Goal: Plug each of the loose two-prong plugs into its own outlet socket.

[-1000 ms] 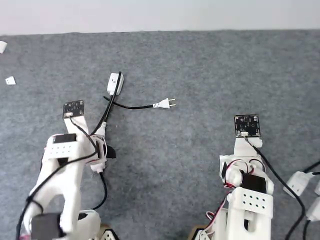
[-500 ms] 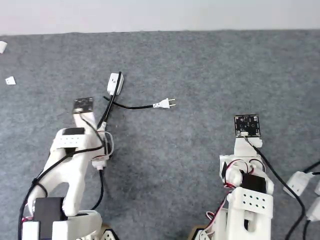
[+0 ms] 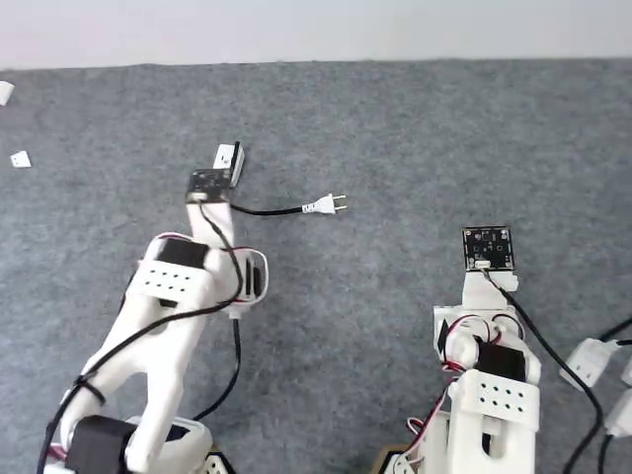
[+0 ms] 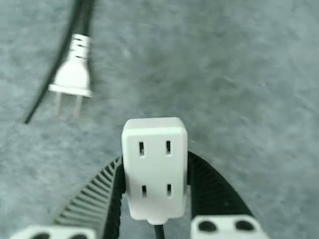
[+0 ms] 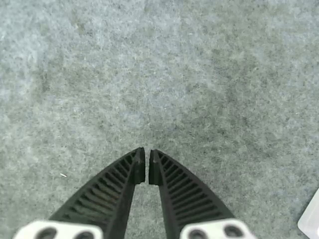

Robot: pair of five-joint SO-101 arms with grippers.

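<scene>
Your left arm leans far out over the table, its forearm angled away and to the right, to the outlet socket at the middle left. The left gripper is clamped on that socket, one ribbed black finger pressed against each side. Your right arm sits folded back at the near right, and the right gripper points down at bare carpet, pinched closed to a hairline gap with nothing between its tips. The socket is a smooth white plastic block with rounded corners, showing two pairs of narrow slots on its upper face, and a black lead leaves its near end. The loose plug rests on the carpet to the right of the socket, well apart from it: a small white moulded body with two thin metal prongs pointing right, on a black cable that curves back left toward the left arm. Everything sits on a grey carpet with a short, felted nap. A pale wall runs along the far edge. Two small white scraps lie at the far left, and white blocks on black leads sit at the near right edge.
</scene>
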